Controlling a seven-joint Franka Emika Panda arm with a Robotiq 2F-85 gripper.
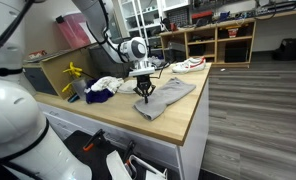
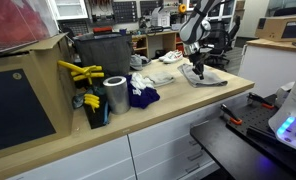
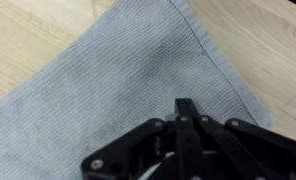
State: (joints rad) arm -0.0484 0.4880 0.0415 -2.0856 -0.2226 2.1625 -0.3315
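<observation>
Black gripper linkage (image 3: pixel 188 104) sits closest to the lens in the wrist view, bottom centre. The fingers are brought together at the tip with no gap showing. It looks closed, but I can't tell whether a fold of fabric is pinched, since the tip hides the contact.

Grey cloth (image 3: pixel 108 80) fills most of that view. It is ribbed, lies flat on the light wood, has a hemmed edge running along the upper right, and sits right under the fingertips.

In both exterior views the arm comes down roughly vertical, and the gripper (image 1: pixel 144 96) (image 2: pixel 197 72) is at or touching the near end of the grey cloth (image 1: pixel 166 97) (image 2: pixel 208 77). The cloth is spread on the wooden counter (image 1: pixel 178 125) (image 2: pixel 178 110), near its end and close to the front edge.

Just beside it on the counter is a crumpled white cloth (image 1: pixel 106 84) (image 2: pixel 143 82), touching a dark blue cloth (image 1: pixel 98 97) (image 2: pixel 141 97). A white shoe (image 1: pixel 191 64) (image 2: pixel 169 57) with red trim lies past the grey cloth, apart from it.

In an exterior view a shiny metal cylinder (image 2: pixel 115 95) stands upright next to the blue cloth, with a yellow tool (image 2: pixel 80 72) sticking out behind it and a dark bin (image 2: pixel 100 55) further back. Wooden shelving (image 1: pixel 223 40) stands in the background across the floor.
</observation>
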